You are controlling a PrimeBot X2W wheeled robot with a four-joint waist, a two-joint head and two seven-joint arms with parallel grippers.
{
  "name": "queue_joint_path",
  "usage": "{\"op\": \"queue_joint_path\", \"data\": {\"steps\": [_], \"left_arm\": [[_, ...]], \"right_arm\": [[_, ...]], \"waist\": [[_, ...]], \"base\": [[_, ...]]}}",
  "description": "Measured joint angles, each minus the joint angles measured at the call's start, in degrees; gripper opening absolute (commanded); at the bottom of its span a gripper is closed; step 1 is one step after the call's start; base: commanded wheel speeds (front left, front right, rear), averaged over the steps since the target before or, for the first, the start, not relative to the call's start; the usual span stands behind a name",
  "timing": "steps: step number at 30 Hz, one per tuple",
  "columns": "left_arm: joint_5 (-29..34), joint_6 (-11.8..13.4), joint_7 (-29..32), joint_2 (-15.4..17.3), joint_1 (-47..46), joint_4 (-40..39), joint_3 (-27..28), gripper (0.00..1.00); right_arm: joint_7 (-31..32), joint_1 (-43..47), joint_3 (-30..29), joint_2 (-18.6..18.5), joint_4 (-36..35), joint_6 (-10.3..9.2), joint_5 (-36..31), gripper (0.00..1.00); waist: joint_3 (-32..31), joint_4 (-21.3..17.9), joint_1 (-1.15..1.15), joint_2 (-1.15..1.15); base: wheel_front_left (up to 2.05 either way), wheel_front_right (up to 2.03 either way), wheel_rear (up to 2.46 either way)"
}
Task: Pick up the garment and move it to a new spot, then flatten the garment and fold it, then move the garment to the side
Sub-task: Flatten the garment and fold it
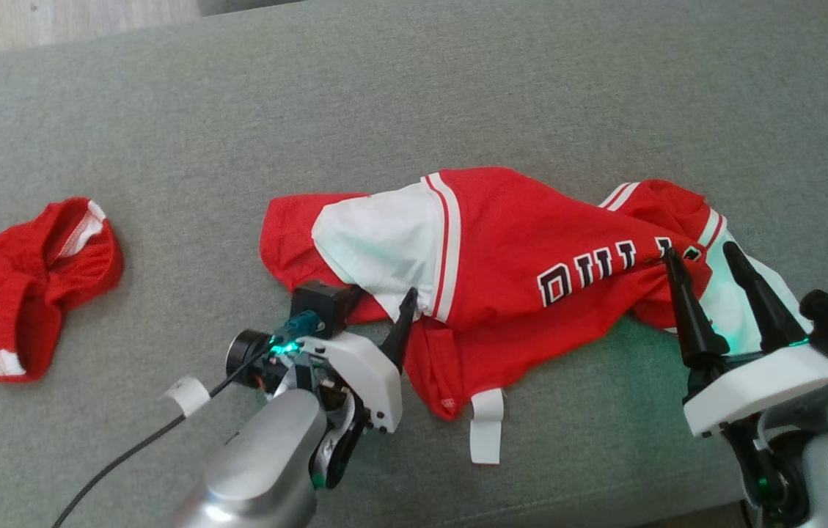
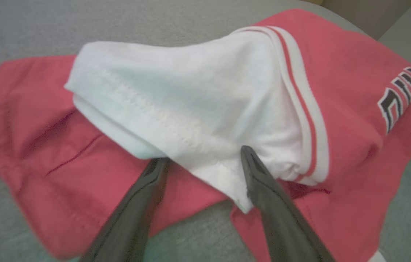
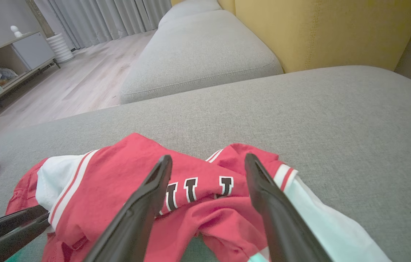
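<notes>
**Soft daylight, one blurry view**

We see even, bright daylight with faint shadows. A green glow tints the grey woven sofa cushion. The left wrist view looks soft, smearing the red-and-white fabric jersey; wrist-view edges bow.

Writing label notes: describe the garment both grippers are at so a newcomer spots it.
On the grey sofa cushion, look right of centre. The garment is a crumpled red jersey with white panels. Black white-edged lettering sets it apart from the other red garment at left.
</notes>
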Motion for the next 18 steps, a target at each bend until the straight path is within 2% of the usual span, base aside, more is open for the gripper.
{"op": "queue_joint_path", "data": {"steps": [1, 5, 9, 13, 18], "left_arm": [[-0.03, -0.63, -0.18, -0.01, -0.4, 0.13, -0.33, 0.0], [0.79, -1.02, -3.39, 0.13, -1.54, -0.59, -0.63, 0.0], [1.74, -0.49, -5.14, 1.91, -3.9, -5.79, 0.78, 0.0], [2.86, -0.3, -3.44, 6.13, -8.53, -10.76, 2.32, 0.0], [3.26, -1.13, -0.21, 10.09, -15.09, -12.14, 4.21, 0.0]], "right_arm": [[-0.01, -0.01, -0.03, 0.11, 0.18, 0.01, 0.03, 1.0], [-0.01, 0.01, -0.32, 0.79, 0.6, 0.01, 0.11, 1.0], [-0.01, 0.1, -0.91, 0.9, 0.91, 0.01, 0.45, 1.0], [-0.01, 0.49, -1.55, 1.14, 1.12, 0.01, 0.45, 1.0], [-0.01, 1.07, -1.79, 1.62, 1.36, 0.0, 0.45, 1.0]], "waist": [[0.07, -0.11, 0.0, 0.0], [-0.01, -0.51, 0.0, 0.0], [-0.41, -0.69, 0.0, 0.0], [-0.75, -0.95, 0.0, 0.0], [-0.83, -2.49, 0.0, 0.0]], "base": [[0.0, 0.0, 0.0], [0.0, 0.0, 0.0], [0.0, 0.0, 0.0], [0.0, 0.0, 0.0], [0.0, 0.0, 0.0]]}}
